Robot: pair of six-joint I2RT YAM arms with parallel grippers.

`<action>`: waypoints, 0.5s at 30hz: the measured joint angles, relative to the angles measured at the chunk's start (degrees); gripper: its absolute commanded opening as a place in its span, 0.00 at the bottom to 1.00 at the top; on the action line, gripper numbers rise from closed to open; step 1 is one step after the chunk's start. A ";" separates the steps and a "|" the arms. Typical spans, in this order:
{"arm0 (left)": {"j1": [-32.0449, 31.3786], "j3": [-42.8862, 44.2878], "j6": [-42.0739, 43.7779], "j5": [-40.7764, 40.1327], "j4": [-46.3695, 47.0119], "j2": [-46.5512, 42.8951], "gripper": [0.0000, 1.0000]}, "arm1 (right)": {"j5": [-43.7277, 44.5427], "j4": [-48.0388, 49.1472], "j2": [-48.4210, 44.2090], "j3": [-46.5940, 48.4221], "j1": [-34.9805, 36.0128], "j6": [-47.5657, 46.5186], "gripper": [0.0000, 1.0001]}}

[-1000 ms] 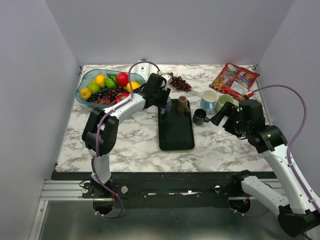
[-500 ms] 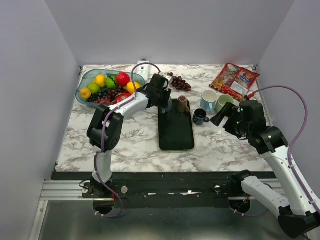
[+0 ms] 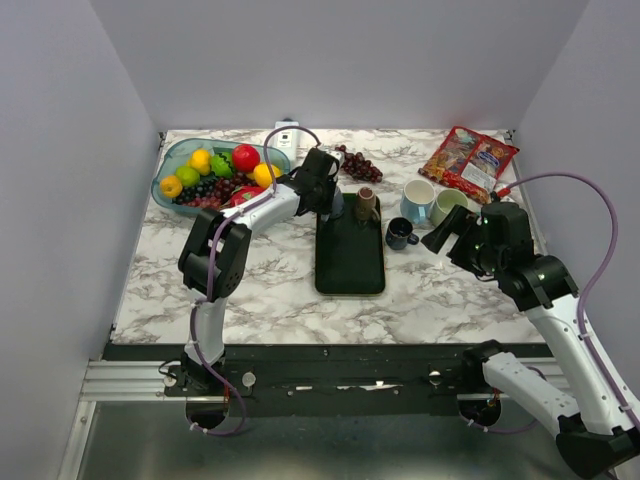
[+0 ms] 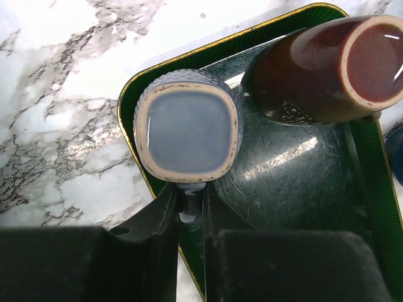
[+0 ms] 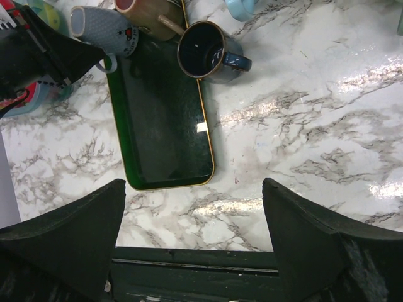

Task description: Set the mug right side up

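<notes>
A grey-blue mug (image 4: 187, 124) stands upside down at the far left corner of the green tray (image 4: 283, 163), its flat base facing the left wrist camera. My left gripper (image 4: 189, 198) is shut on its handle, which shows pale between the two fingers. In the top view the mug (image 3: 337, 205) sits under the left gripper (image 3: 325, 195). The right wrist view shows the mug (image 5: 107, 31) at the tray's top left. My right gripper (image 5: 194, 185) is open with nothing in it, hanging over the table right of the tray (image 3: 350, 265).
A brown mug (image 3: 366, 205) stands upside down on the tray beside the grey one. A dark blue mug (image 3: 400, 234), a light blue mug (image 3: 418, 198) and a green mug (image 3: 446, 205) stand right of the tray. A fruit bowl (image 3: 170, 165), grapes (image 3: 360, 166) and snack packets (image 3: 470, 160) lie behind.
My left gripper has closed from part open onto the mug's handle, and the tray has shifted slightly left. The right arm has not moved.
</notes>
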 measured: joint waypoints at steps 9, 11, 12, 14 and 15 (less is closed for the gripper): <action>-0.04 -0.02 -0.31 -1.51 0.35 -0.09 0.00 | 0.00 -0.04 -0.61 -0.26 0.00 0.17 0.94; -0.02 -0.15 -0.57 -1.49 0.11 -0.55 0.00 | 0.00 -0.02 -0.87 -0.28 0.00 0.39 0.95; -0.02 -0.26 -0.79 -1.49 -0.20 -1.11 0.00 | -0.02 -0.02 -1.01 -0.28 0.00 0.44 0.94; 0.02 -0.66 -1.18 -1.46 -1.18 -2.71 0.00 | -0.07 0.02 -1.31 -0.31 0.00 0.48 0.95; 0.02 -0.79 -1.42 -1.46 -1.66 -3.63 0.00 | -0.13 0.04 -1.40 -0.33 0.00 0.50 0.94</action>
